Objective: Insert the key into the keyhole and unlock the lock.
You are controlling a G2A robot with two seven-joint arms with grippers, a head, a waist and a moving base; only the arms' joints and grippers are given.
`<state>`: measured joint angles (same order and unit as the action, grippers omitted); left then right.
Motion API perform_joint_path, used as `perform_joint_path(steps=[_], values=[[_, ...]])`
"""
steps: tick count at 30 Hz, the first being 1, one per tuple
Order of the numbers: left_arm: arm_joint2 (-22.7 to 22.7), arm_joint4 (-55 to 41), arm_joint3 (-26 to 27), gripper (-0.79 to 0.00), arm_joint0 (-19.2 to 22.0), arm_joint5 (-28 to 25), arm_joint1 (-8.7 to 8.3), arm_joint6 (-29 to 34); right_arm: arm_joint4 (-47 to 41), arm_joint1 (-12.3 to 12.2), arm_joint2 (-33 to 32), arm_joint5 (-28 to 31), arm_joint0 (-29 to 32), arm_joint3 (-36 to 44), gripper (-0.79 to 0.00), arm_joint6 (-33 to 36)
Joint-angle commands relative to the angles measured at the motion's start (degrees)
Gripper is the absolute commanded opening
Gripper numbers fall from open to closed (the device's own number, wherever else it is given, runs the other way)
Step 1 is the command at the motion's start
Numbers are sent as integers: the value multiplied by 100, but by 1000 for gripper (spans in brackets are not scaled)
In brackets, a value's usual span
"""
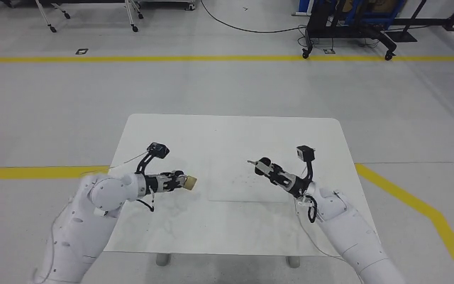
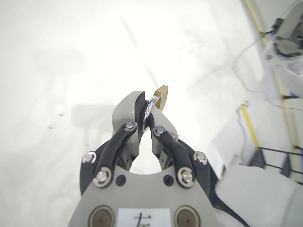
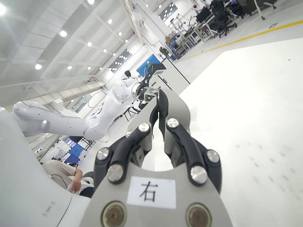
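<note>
A brass padlock (image 1: 190, 182) hangs above the left part of the white table (image 1: 234, 135), its body pointing toward the other arm. My left gripper (image 1: 179, 182) is shut on it; in the left wrist view the pads (image 2: 142, 109) pinch the silver shackle (image 2: 152, 102) and the brass body (image 2: 162, 95) sticks out past the tips. My right gripper (image 1: 262, 167) is over the right-centre of the table, shut on a small silver key (image 1: 252, 162) whose thin end points left toward the lock. In the right wrist view the right gripper (image 3: 158, 98) has its pads pressed together, and the key is hidden there.
A gap of bare tabletop separates lock and key. The left arm (image 3: 132, 90) appears far off in the right wrist view. Yellow floor lines (image 1: 213, 58) and wheeled stands (image 1: 347, 28) lie beyond the table. A faint seam (image 2: 139, 55) crosses the tabletop.
</note>
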<state>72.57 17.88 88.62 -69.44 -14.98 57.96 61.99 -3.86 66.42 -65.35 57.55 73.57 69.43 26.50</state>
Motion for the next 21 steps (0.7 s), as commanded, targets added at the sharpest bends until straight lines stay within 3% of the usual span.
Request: perform_joint_path(steps=[1, 6, 11, 21], values=[[-244, -921, -411, -785, 346, 263, 80, 253, 31, 8, -29, 45, 95, 133, -785, -196], [-967, -2176, -1371, -785, 1150, 460, 315, 851, 349, 39, -163, 45, 350, 459, -785, -834], [-1589, -2567, -2181, -785, 1851, 477, 570, 729, 639, 75, -313, 45, 627, 748, -785, -1490], [-1607, -2600, -2216, -785, 1888, 482, 582, 723, 821, 59, -251, 45, 838, 1072, -785, -1321]])
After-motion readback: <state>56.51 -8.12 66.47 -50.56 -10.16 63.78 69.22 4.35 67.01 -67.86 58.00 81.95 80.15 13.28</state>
